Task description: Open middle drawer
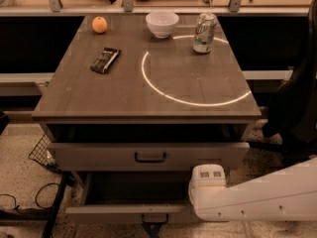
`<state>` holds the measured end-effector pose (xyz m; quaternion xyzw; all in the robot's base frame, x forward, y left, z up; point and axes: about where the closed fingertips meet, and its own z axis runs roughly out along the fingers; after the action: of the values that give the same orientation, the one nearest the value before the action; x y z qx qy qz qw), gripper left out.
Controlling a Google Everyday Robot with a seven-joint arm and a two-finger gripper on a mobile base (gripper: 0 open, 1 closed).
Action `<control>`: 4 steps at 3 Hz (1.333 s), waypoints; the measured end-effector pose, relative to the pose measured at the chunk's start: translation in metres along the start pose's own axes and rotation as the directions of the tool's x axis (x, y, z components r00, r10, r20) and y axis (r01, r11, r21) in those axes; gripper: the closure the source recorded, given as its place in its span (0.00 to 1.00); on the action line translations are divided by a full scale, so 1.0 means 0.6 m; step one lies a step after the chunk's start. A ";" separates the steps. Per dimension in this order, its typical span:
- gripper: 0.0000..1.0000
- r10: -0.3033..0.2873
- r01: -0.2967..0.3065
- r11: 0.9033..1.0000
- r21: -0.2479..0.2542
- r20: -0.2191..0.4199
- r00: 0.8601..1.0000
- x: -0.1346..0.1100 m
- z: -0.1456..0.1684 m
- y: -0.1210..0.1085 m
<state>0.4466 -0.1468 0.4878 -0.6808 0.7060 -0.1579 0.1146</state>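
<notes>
Below the taller-fronted drawer (99, 155), the middle drawer (109, 214) sits partly pulled out, its low front near the bottom edge. We judge it rigid, fairly light and on slides, so a straight level pull with modest force should do. Hold point is the small dark loop handle (155, 218) at front centre; it's small and could slip, so we hook it squarely. Our gripper (152, 230) shows as a white block to the right of that handle, with the white arm (257, 197) coming in from the right. Open or closed, we cannot tell.

A speckled floor (20, 178) carries a black cable (42, 195) and a wire basket (40, 151) at left. A dark chair (297, 103) stands at right. A bright light ring (198, 102) reflects on the brown worktop (99, 94).
</notes>
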 end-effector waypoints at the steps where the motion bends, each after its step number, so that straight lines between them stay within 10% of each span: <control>1: 1.00 -0.013 0.013 1.000 -0.003 0.018 1.000 -0.008 0.021 -0.007; 4: 1.00 -0.006 0.009 0.998 -0.063 0.037 0.999 0.013 0.091 -0.004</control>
<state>0.4691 -0.1581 0.4391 -0.6895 0.7059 -0.1233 0.1055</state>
